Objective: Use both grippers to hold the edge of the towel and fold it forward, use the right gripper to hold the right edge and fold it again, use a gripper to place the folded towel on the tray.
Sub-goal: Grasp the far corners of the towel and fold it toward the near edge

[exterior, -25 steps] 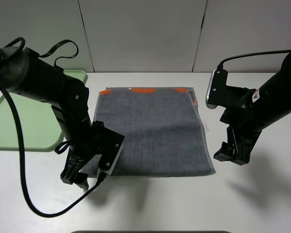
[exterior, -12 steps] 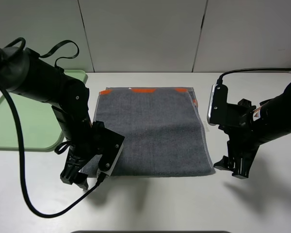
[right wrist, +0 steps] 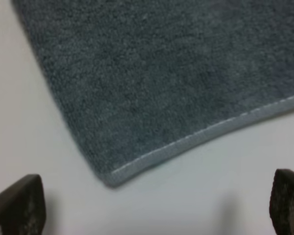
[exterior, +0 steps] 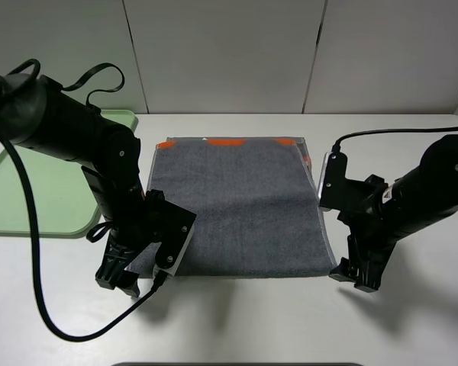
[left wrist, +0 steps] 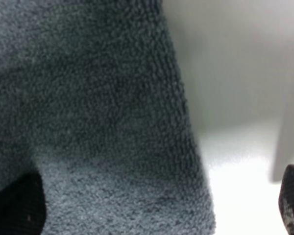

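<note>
The dark grey towel [exterior: 237,206] lies flat on the white table, its orange stripes [exterior: 225,142] along the far edge. My left gripper [exterior: 118,278] is down at the towel's near left corner. In the left wrist view the left gripper [left wrist: 152,208] is open, with the towel's edge [left wrist: 112,122] between its fingertips [left wrist: 14,205]. My right gripper [exterior: 351,274] is low at the near right corner. In the right wrist view the right gripper [right wrist: 152,205] is open, and the towel's corner [right wrist: 108,178] lies just ahead of its fingertips [right wrist: 17,203]. The pale green tray [exterior: 30,191] sits at the far left.
The left arm's black cable [exterior: 46,305] loops over the table in front of the tray. The right arm's cable [exterior: 397,131] trails to the right. Grey wall panels [exterior: 229,53] stand behind the table's far edge.
The right arm has lowered and moved toward me, bringing its gripper down to the towel's near right corner. The left arm and the towel have not moved.
</note>
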`<move>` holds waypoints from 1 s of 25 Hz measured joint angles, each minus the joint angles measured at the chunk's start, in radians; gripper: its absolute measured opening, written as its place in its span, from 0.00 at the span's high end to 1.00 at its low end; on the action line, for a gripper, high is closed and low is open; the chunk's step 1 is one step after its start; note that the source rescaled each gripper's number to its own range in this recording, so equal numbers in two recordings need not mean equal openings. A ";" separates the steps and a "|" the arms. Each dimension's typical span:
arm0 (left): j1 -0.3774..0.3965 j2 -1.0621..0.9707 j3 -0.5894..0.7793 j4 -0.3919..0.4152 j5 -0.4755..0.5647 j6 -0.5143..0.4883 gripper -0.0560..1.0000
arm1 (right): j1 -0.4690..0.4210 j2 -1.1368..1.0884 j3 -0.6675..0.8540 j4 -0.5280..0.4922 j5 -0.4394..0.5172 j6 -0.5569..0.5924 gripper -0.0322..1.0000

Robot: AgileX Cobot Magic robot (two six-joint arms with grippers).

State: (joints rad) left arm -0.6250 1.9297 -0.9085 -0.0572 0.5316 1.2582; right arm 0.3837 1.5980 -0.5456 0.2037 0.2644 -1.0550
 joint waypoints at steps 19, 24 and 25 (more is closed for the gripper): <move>0.000 0.001 0.000 0.001 -0.012 -0.011 0.04 | 0.000 0.127 -0.002 0.180 -0.033 -0.179 0.00; 0.000 0.001 0.000 0.001 -0.013 -0.014 0.04 | 0.000 0.151 -0.007 0.210 -0.036 -0.182 0.00; 0.000 0.001 0.000 0.001 -0.014 -0.014 0.04 | 0.000 0.156 -0.009 0.213 -0.035 -0.182 0.00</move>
State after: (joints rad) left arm -0.6250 1.9306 -0.9085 -0.0562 0.5179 1.2437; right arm 0.3837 1.7543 -0.5543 0.4168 0.2295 -1.2370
